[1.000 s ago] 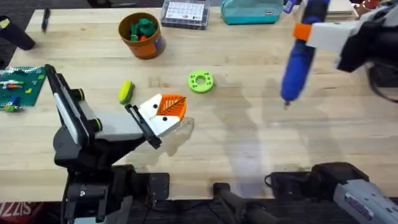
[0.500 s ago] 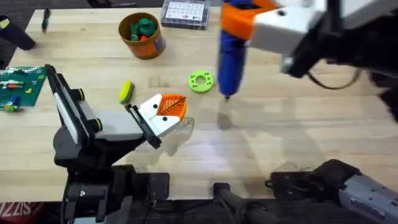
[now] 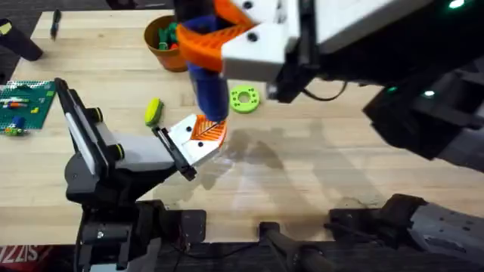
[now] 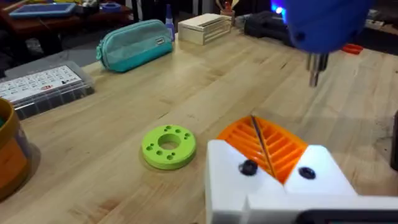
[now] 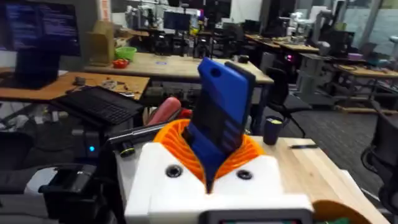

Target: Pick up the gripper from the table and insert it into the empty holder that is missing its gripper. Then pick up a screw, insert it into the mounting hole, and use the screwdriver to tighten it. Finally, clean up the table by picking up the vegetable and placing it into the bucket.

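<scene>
My right gripper (image 3: 221, 39) is shut on the blue screwdriver (image 3: 206, 89), which hangs upright. In the right wrist view the screwdriver (image 5: 219, 118) sits between the orange pads (image 5: 249, 149). Its silvery tip (image 4: 315, 67) hovers just above my left gripper (image 3: 204, 134), which lies low on the table, shut. Both white holders (image 4: 323, 177) of the left gripper (image 4: 264, 146) carry orange ribbed fingers, and a dark screw head (image 4: 249, 167) shows in each face. The yellow-green vegetable (image 3: 153, 111) lies left of that gripper. The orange bucket (image 3: 162, 45) stands at the back, partly hidden by my right arm.
A green ring-shaped disc (image 3: 244, 98) lies right of the screwdriver. A teal pouch (image 4: 134, 46) and a clear parts box (image 4: 43, 87) sit along the far edge. A green plate with bricks (image 3: 23, 106) is at the far left. The table's right half is bare wood.
My right arm has carried the screwdriver from the far right leftward across the table to just over the left gripper. The left arm has not moved.
</scene>
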